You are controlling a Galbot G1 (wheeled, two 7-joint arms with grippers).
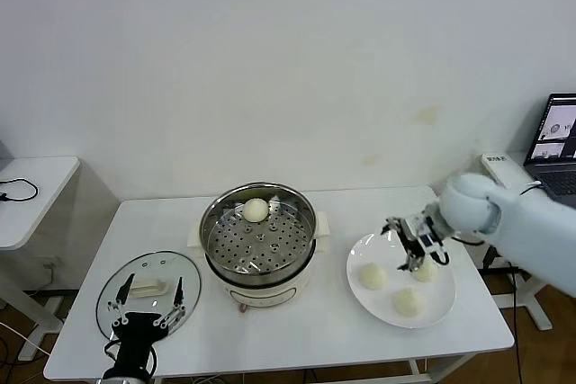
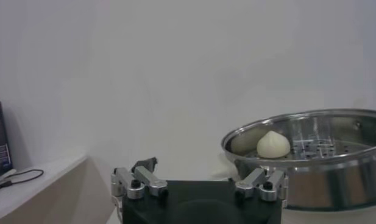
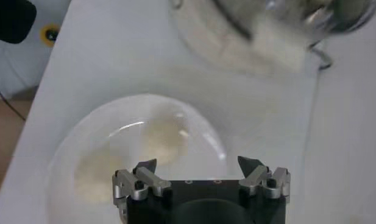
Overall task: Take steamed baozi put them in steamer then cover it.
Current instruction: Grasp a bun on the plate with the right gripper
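The steel steamer (image 1: 258, 240) stands mid-table with one baozi (image 1: 256, 210) on its perforated tray; both show in the left wrist view, steamer (image 2: 322, 164) and baozi (image 2: 273, 145). Three baozi (image 1: 372, 276) (image 1: 425, 271) (image 1: 407, 301) lie on a white plate (image 1: 445, 308). My right gripper (image 1: 412, 256) is open and empty just above the plate's far side; its wrist view (image 3: 198, 165) shows the plate (image 3: 203, 137) and blurred buns (image 3: 165, 139) below. The glass cover (image 1: 157, 265) lies at the front left. My left gripper (image 1: 144, 301) hovers open over it, empty (image 2: 203, 173).
The table's front edge runs just behind my left gripper. A small white side table (image 1: 31, 186) with a cable stands at the left. A laptop (image 1: 558, 141) on a white side table sits off the table's right end.
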